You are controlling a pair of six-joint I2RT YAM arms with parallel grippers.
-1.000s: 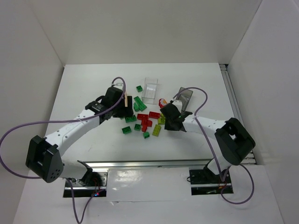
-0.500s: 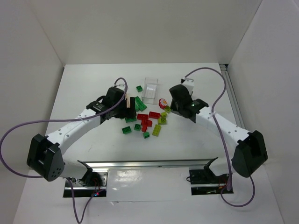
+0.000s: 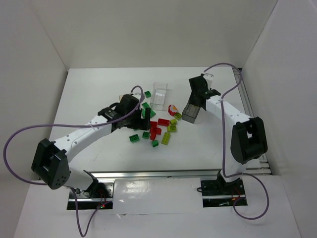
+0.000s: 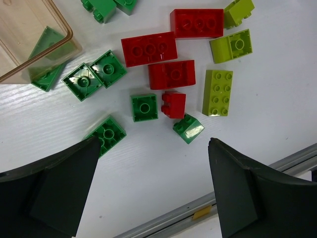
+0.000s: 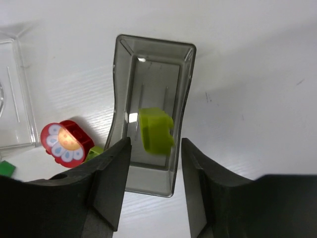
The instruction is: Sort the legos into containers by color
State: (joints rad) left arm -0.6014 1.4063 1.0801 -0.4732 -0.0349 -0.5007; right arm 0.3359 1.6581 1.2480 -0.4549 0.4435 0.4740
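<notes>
Red (image 3: 157, 130), dark green (image 3: 134, 138) and yellow-green legos (image 3: 166, 138) lie loose mid-table. In the left wrist view I see red (image 4: 148, 48), green (image 4: 144, 107) and yellow-green bricks (image 4: 218, 91). My left gripper (image 4: 153, 148) is open and empty above the left side of the pile (image 3: 143, 115). My right gripper (image 5: 154, 145) is open over a smoky grey container (image 5: 148, 84), with a yellow-green brick (image 5: 156, 130) inside it, apart from both fingers. An amber container (image 4: 29, 29) stands by a green brick (image 4: 44, 47). A clear container (image 3: 159, 95) stands behind the pile.
A red round brick with a flower face (image 5: 66, 142) lies just left of the grey container (image 3: 189, 114). The clear container's wall (image 5: 20, 89) shows at the left of the right wrist view. A metal rail (image 3: 163, 174) runs along the table's near edge.
My right arm swung from the pile back to the right and now hangs over the grey container, open, with the yellow-green brick in the container. My left gripper shifted slightly right.
</notes>
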